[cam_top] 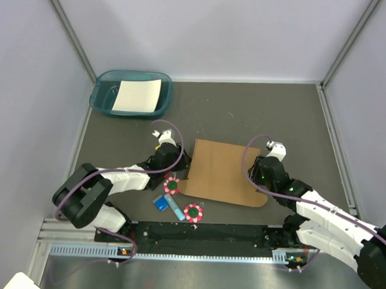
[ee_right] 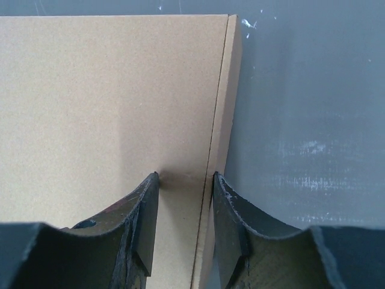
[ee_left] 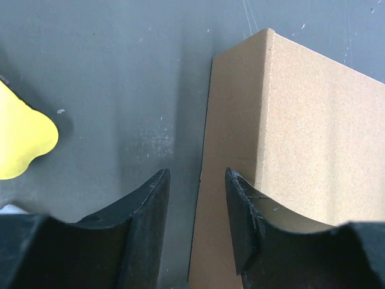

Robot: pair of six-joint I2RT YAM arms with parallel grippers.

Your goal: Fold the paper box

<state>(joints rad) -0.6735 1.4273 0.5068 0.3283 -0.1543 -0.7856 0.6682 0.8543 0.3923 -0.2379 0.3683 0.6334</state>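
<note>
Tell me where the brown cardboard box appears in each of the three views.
Top external: paper box, centre of the table.
Left wrist: paper box fills the right half.
Right wrist: paper box fills left and centre.
Shared landmark: the dark grey table beside it.

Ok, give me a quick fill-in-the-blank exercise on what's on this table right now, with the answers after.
1. The white paper sheet lies inside the ____ plastic tray.
2. The left end effector straddles the ____ edge of the flat brown corrugated cardboard box.
3. The right end effector has its jaws ____, not shut.
Missing words: teal; left; open.
</note>
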